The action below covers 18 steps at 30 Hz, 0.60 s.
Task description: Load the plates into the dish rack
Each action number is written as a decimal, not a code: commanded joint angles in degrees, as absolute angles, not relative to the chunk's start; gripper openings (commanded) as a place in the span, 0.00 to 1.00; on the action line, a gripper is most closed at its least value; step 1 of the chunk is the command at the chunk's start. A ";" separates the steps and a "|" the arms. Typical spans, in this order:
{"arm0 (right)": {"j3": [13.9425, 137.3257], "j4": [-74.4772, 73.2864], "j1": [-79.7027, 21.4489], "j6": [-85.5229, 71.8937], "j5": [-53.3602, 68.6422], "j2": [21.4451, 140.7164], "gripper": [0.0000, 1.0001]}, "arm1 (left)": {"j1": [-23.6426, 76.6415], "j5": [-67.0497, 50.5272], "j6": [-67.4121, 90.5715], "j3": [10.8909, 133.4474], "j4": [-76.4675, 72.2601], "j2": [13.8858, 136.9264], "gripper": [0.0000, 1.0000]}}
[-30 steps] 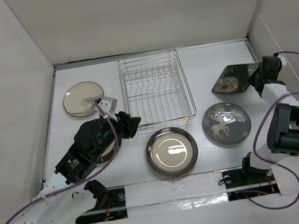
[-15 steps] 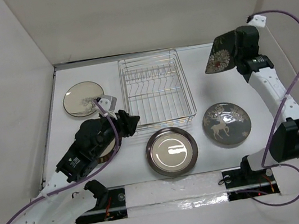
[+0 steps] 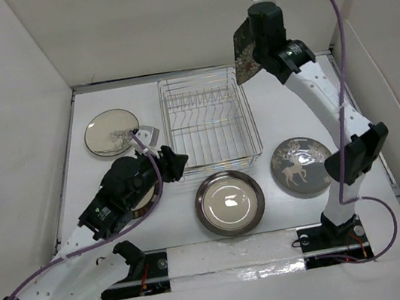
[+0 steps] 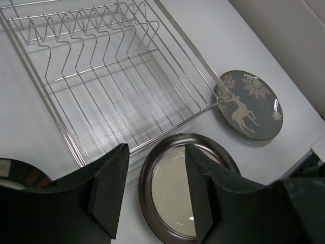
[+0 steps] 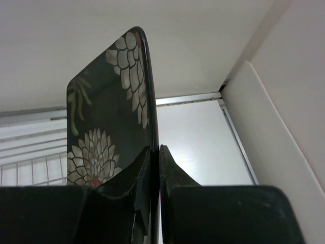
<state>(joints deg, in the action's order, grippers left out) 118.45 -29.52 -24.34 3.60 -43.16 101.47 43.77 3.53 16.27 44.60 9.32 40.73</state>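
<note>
Loading is at the first plate. The right end effector is clamped on the dark flower plate, held upright in the air at 1 o'clock of the rack. Next it likely must lower the plate between two prongs. The left end effector hangs apart and empty at the rack's 7 o'clock. A second ago the plate was low over the counter at 3 o'clock.

A flat white rectangular tabletop is boxed in by plain white wall panels: behind its far edge, along its left side and along its right side. A thin grey metal strip lines its far edge.
</note>
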 commanded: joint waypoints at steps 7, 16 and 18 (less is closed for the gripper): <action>135.78 -36.02 -28.30 8.44 -48.87 111.61 0.00 | 43.51 4.04 15.47 44.12 7.56 40.87 0.45; 132.29 -37.88 -28.83 6.51 -47.29 113.64 0.00 | 43.51 3.96 15.38 44.30 7.65 40.78 0.45; 130.96 -37.53 -28.83 6.07 -46.85 113.82 0.00 | 43.51 4.04 15.47 44.12 7.56 40.87 0.45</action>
<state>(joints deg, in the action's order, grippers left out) 130.30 -44.21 -27.99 7.09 -45.01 116.62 43.77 3.55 16.08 44.60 9.32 41.06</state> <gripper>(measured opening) 0.130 0.447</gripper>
